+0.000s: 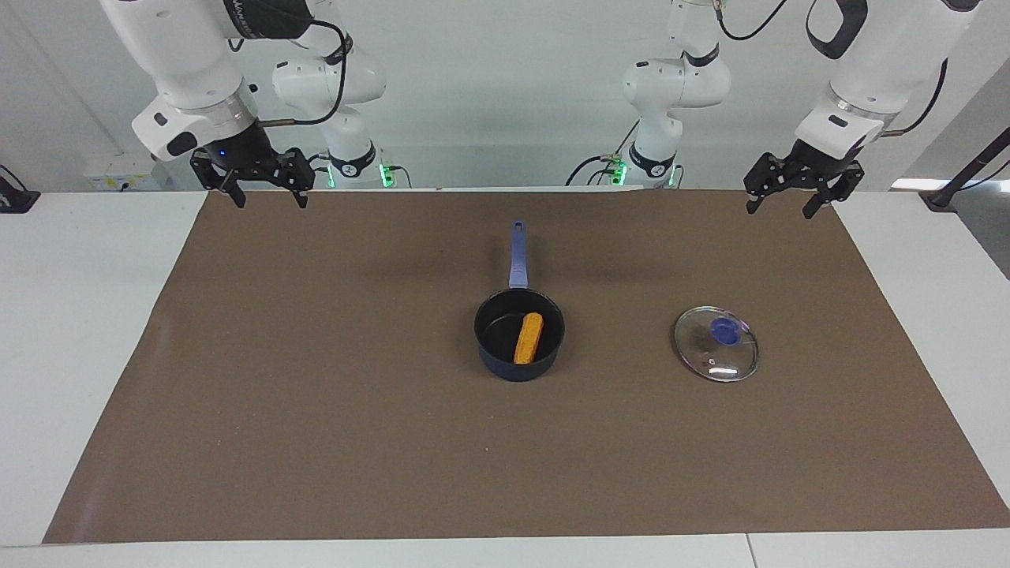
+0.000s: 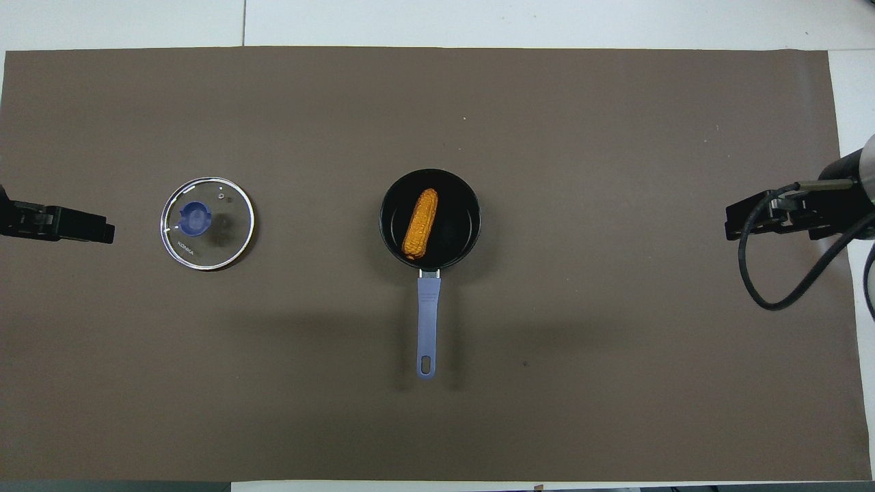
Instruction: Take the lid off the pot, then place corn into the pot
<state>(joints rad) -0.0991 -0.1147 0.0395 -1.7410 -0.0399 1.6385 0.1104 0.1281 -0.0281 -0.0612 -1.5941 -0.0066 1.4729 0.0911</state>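
The dark navy pot (image 1: 505,368) stands uncovered in the middle of the brown mat, its long handle (image 1: 518,254) pointing toward the robots. The yellow-orange corn (image 1: 529,338) lies inside it, leaning on the pot's wall. The glass lid (image 1: 716,344) with a blue knob lies flat on the mat beside the pot, toward the left arm's end. My left gripper (image 1: 779,211) is open and empty, raised over the mat's left side, about midway front to back. My right gripper (image 1: 270,201) is open and empty, raised over the mat's right side, about midway front to back. In the overhead view: pot (image 2: 456,229), corn (image 2: 420,223), lid (image 2: 207,223).
The brown mat (image 1: 316,394) covers most of the white table (image 1: 79,315). Both arms wait, with the grippers' tips showing at the side edges of the overhead view: left gripper (image 2: 102,229), right gripper (image 2: 733,223).
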